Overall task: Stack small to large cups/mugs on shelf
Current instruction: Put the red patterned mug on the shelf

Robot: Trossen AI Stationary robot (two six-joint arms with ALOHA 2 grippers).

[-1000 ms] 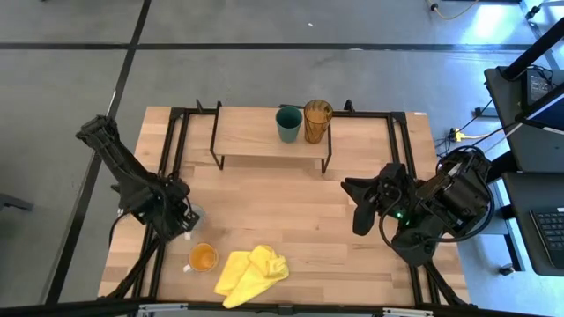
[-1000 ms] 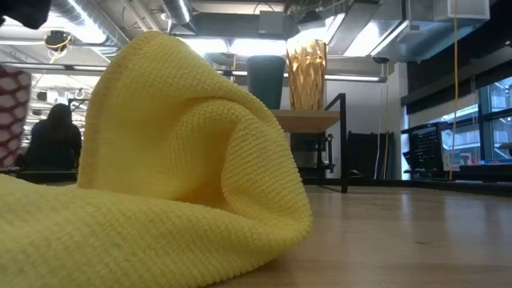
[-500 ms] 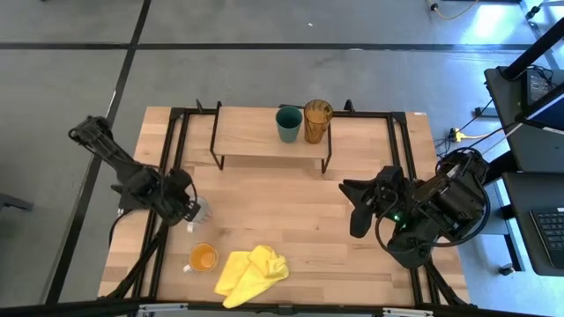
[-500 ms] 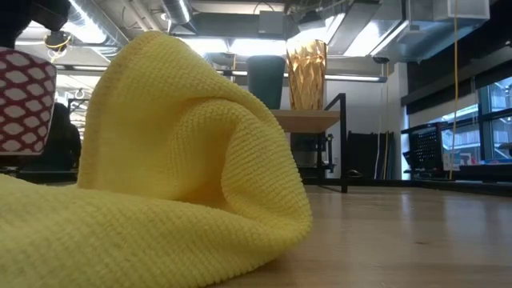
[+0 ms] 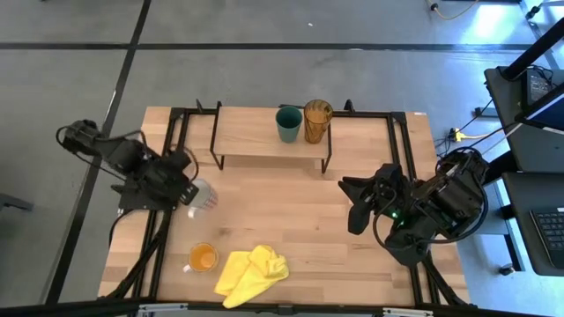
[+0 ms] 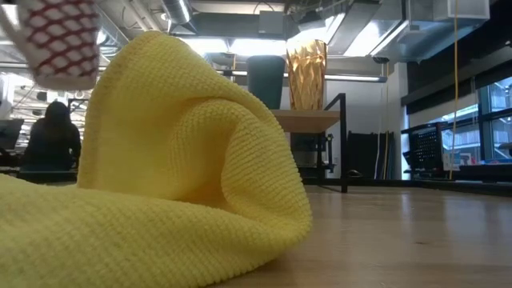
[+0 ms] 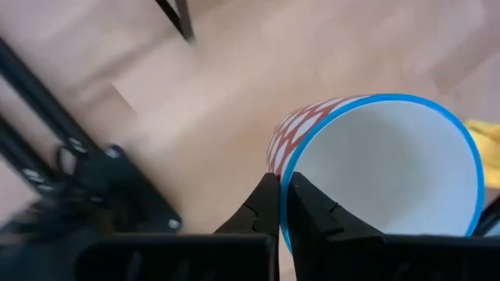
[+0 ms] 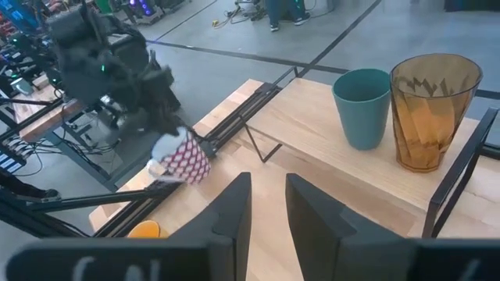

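Observation:
My left gripper (image 5: 187, 195) is shut on a white mug (image 5: 204, 195) with a red lattice pattern and a blue rim. It holds the mug above the table, left of the shelf; the mug also shows in the low view (image 6: 60, 40). The small orange mug (image 5: 204, 258) stands on the table near the front. The dark green cup (image 5: 288, 123) and the amber tumbler (image 5: 318, 121) stand side by side on the light-wood shelf (image 5: 251, 136). My right gripper (image 5: 357, 207) is open and empty over the table's right half. My left gripper (image 7: 281, 183) pinches the mug's blue rim (image 7: 283, 195) and wall, one finger inside the mug and one outside against the red lattice. The mug is lifted clear of the table and tilted (image 8: 183, 160).
A crumpled yellow cloth (image 5: 251, 273) lies near the front edge beside the orange mug and fills most of the low view (image 6: 160, 160). Black frame rails (image 5: 172, 150) run along the table's sides. A person (image 6: 52, 140) sits in the room beyond.
My left gripper has risen with the lattice mug and gone toward the table's far edge and the shelf. The mug, low by the table a second ago, is now lifted clear and tipped. The right arm has stayed about where it was.

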